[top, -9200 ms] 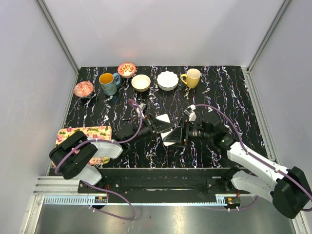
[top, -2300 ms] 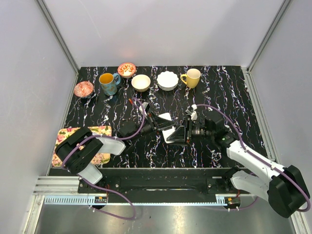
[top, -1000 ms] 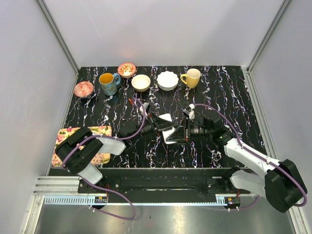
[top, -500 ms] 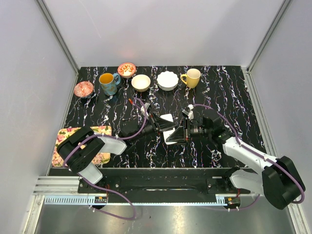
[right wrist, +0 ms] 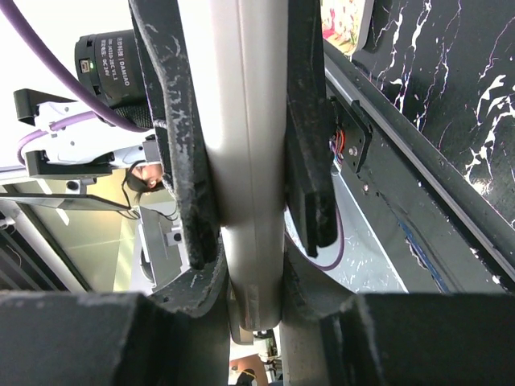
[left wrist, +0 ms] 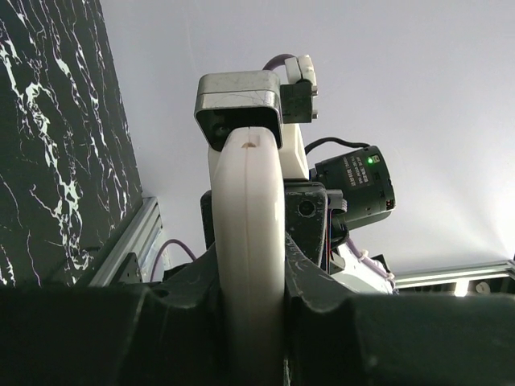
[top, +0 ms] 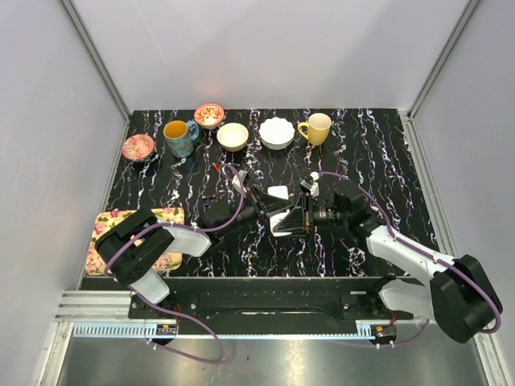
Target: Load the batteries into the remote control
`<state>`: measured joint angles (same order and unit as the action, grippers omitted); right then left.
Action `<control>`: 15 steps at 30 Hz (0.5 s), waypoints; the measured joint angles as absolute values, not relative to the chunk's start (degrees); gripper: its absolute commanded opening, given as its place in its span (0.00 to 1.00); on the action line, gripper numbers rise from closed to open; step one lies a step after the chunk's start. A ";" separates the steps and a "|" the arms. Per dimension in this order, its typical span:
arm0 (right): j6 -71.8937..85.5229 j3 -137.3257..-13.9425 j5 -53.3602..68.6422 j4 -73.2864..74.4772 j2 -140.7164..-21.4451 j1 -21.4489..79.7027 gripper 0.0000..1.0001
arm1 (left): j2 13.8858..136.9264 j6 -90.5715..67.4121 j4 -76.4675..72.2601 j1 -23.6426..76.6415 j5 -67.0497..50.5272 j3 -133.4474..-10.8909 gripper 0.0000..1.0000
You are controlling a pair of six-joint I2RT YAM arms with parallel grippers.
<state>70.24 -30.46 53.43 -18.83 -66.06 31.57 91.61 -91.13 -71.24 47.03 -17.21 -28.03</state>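
The remote control (top: 278,193) is a flat white slab held above the middle of the black marbled table between both arms. My left gripper (top: 269,206) reaches in from the left and is shut on it; in the left wrist view the slab (left wrist: 249,209) stands edge-on between the gripper's (left wrist: 249,277) jaws. My right gripper (top: 296,215) comes from the right and is also shut on the remote control (right wrist: 245,161), its jaws (right wrist: 251,277) clamping the slab's end just beyond the left gripper's black fingers (right wrist: 173,121). The batteries are out of view.
Along the far edge stand a patterned dish (top: 138,146), a blue mug (top: 179,137), a red-patterned bowl (top: 209,115), a cream bowl (top: 232,136), a white scalloped bowl (top: 276,133) and a yellow mug (top: 317,128). A small red piece (top: 216,167) lies behind the left arm. A floral mat (top: 137,221) lies front left.
The right arm's forearm has swung a little to the left and both grippers with the remote control have barely moved. The left grip is unchanged; the right gripper has closed.
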 measured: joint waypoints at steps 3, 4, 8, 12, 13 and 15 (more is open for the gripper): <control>70.91 -30.17 52.82 -19.68 -66.06 31.62 0.00 | 91.50 -90.52 -71.24 47.51 -15.75 -28.03 0.00; 71.05 -30.11 52.53 -19.92 -66.06 31.66 0.00 | 91.42 -90.37 -71.22 47.57 -15.29 -28.03 0.00; 71.20 -30.04 52.01 -20.34 -66.06 31.81 0.00 | 91.37 -90.43 -71.24 47.68 -14.70 -27.94 0.14; 69.80 -30.15 51.68 -18.04 -65.23 32.01 0.00 | 91.37 -90.87 -71.37 47.81 -14.90 -27.46 0.26; 68.99 -30.33 51.53 -16.64 -64.66 32.12 0.00 | 91.37 -90.94 -71.61 47.97 -15.00 -27.20 0.28; 67.20 -30.74 51.11 -13.65 -63.35 32.40 0.00 | 91.09 -91.07 -71.94 48.27 -15.40 -26.72 0.31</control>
<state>67.20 -30.74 51.11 -13.65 -63.35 32.40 91.09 -91.07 -71.94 48.27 -15.40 -26.72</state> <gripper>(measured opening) 0.292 0.281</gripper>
